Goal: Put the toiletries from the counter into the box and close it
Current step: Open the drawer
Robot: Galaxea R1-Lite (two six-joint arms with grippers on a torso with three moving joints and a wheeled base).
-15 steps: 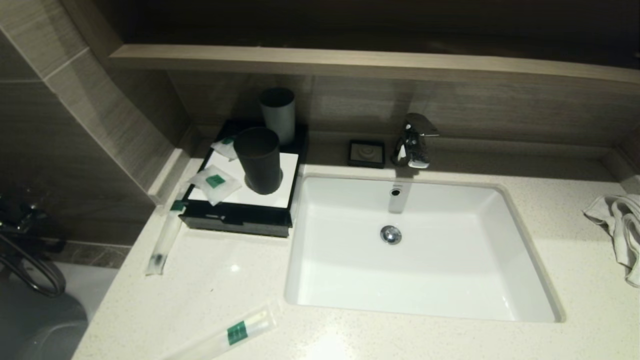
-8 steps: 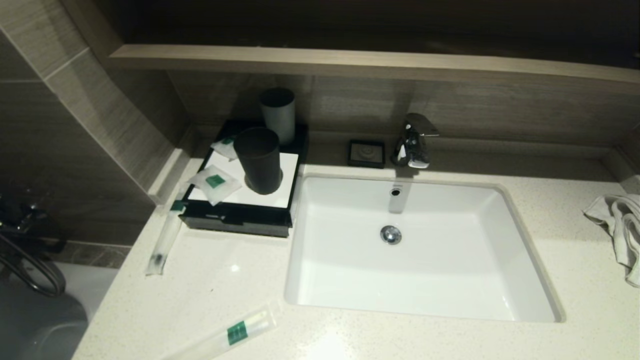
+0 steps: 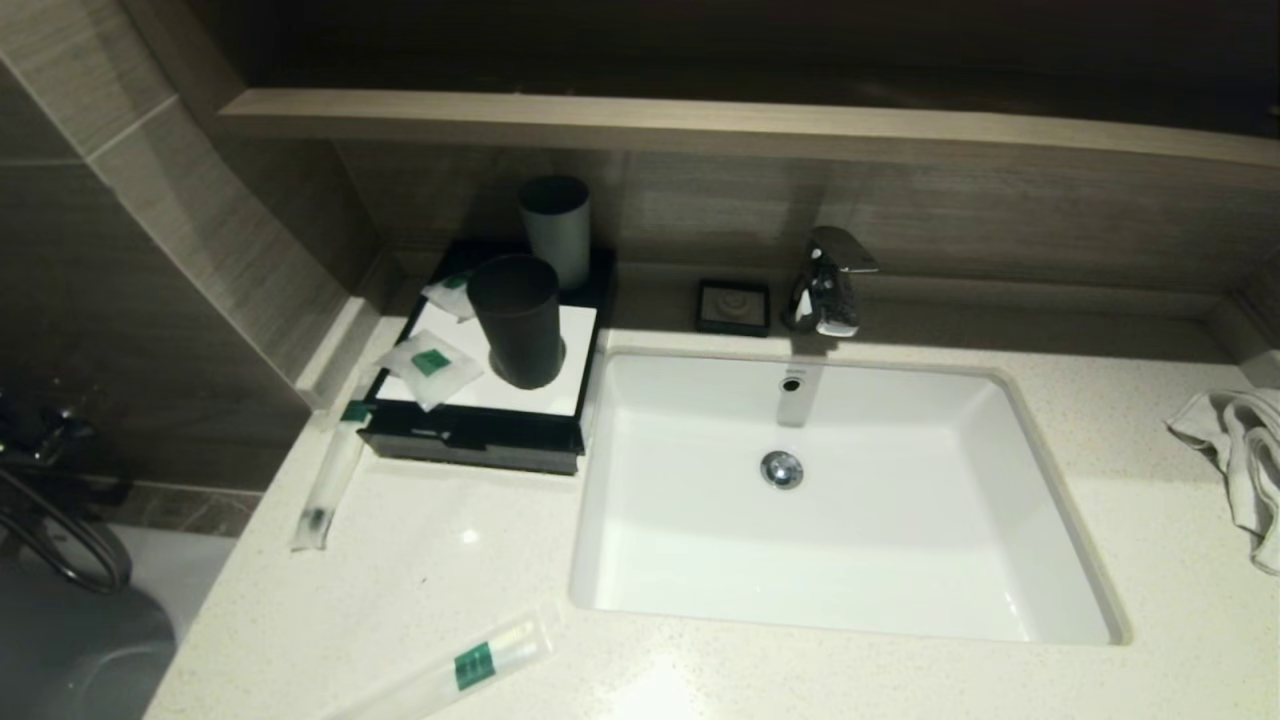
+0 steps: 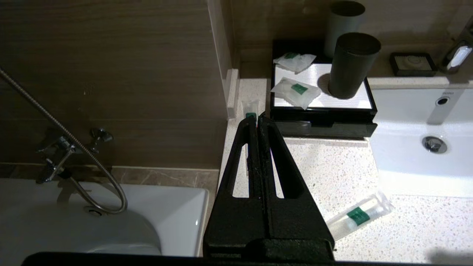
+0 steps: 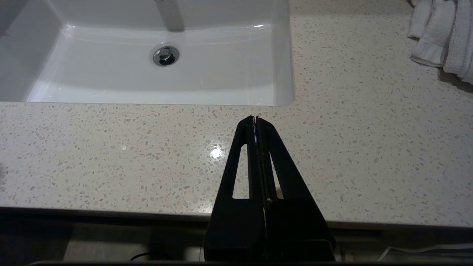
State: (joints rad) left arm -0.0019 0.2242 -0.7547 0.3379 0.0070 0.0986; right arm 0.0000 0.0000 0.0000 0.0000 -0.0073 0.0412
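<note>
The box [image 3: 478, 395] sits on the counter [image 3: 420, 580] just left of the sink [image 3: 840, 500], its front drawer slightly pulled out. Two small sachets [image 3: 430, 366] lie on the box's white top beside a black cup [image 3: 518, 320]; one long sachet [image 3: 330, 470] rests on the counter against the box's left front corner, and another long sachet [image 3: 470, 665] lies well in front of the box, near the counter's edge. Nothing is packed yet, so the first job looks like pulling the drawer open: come in low and square to the box's front, hook the drawer lip, and draw it straight out so the cup on top does not tip. The left gripper [image 4: 257, 119] hovers in front of the box's left corner, fingers pressed together and empty; the right gripper [image 5: 255, 119] hangs over the counter in front of the sink, far from the box, fingers likewise together. Compared with a second ago, the box, sachets and cups lie exactly as they did; nothing has shifted.
</note>
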